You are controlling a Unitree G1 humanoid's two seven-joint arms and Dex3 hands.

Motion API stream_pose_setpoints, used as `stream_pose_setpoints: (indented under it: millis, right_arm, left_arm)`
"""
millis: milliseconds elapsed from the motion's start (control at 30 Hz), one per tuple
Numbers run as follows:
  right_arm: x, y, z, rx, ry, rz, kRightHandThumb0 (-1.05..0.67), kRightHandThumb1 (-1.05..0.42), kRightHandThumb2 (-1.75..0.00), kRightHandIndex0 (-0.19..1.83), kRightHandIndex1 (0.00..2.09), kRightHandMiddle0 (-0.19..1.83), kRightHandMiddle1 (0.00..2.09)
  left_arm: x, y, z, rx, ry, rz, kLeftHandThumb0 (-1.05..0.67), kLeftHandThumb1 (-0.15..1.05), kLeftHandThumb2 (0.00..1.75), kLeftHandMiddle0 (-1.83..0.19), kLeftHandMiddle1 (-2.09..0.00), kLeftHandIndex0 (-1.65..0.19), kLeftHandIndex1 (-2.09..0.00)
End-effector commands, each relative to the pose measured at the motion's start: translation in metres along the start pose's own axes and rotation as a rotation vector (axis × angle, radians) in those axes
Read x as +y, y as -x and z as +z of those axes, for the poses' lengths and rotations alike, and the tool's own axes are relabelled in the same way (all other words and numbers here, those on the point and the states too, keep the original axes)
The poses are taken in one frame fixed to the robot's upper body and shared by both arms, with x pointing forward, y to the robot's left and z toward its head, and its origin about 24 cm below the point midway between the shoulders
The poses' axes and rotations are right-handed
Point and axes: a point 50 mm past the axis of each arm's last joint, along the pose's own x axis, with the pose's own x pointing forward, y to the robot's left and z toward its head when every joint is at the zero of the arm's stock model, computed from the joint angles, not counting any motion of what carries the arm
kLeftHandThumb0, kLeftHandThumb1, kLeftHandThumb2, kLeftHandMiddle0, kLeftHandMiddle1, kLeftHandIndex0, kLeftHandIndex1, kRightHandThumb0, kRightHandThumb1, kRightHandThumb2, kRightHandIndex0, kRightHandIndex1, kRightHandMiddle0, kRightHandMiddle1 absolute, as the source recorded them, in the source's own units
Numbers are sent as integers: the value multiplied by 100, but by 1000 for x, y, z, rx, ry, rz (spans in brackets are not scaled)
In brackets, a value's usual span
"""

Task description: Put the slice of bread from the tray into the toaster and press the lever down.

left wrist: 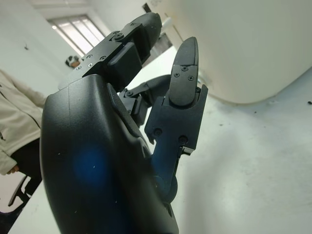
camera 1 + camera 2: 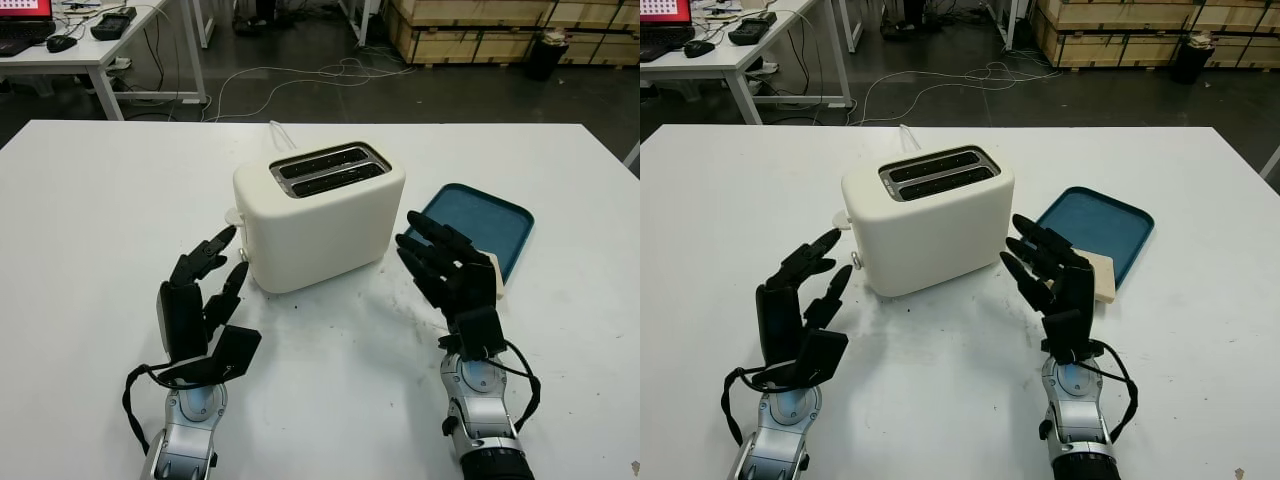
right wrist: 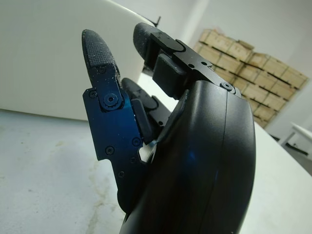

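Likely light, soft and easily crushed, the bread slice (image 2: 1102, 275) lies on the blue tray (image 2: 1110, 222) beside the toaster (image 2: 930, 225); take its edges gently. Both the right robot hand (image 2: 1050, 270) and left robot hand (image 2: 800, 290) are open, flanking the toaster.

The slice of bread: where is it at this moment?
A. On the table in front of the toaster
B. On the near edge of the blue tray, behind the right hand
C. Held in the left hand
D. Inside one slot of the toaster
B: the slice of bread lies at the near edge of the blue tray, just behind the open right hand; the toaster slots look empty.
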Motion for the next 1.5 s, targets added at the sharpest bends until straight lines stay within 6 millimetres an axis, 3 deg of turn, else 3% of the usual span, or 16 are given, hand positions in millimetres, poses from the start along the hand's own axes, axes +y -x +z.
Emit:
stream_pose_setpoints:
  millis: [0, 500, 733, 867, 1133, 1467]
  right_arm:
    - [-1, -5, 5, -34, 10, 3, -52, -83, 0, 97, 4, 92, 1]
    - [-8, -3, 12, -88, 85, 26, -52, -83, 0, 95, 3, 88, 0]
    - [-41, 2, 41, -416, 577, -34, -52, -84, -1, 85, 0, 79, 0]
    - [-63, 4, 48, -485, 819, -74, -48, -81, 0, 78, 0, 73, 0]
    - [-89, 0, 37, -382, 1147, -32, -47, -76, 0, 64, 0, 65, 0]
    - [-97, -3, 20, -151, 1289, 53, -61, -76, 0, 48, 0, 49, 0]
  left_arm:
    - [0, -4, 3, -28, 15, 12, -26, 92, 20, -48, -113, -82, -9]
    - [-2, -5, 6, -41, 18, 10, -27, 92, 22, -49, -110, -81, -12]
    - [-1, -9, 7, -59, 20, 18, -28, 92, 21, -51, -110, -81, -14]
    - [0, -10, 7, -57, 27, 18, -29, 92, 22, -51, -111, -81, -15]
    - [0, -12, 8, -69, 29, 21, -30, 92, 21, -51, -112, -80, -17]
    - [-1, -10, 7, -75, 29, 23, -29, 92, 22, -51, -111, -79, -20]
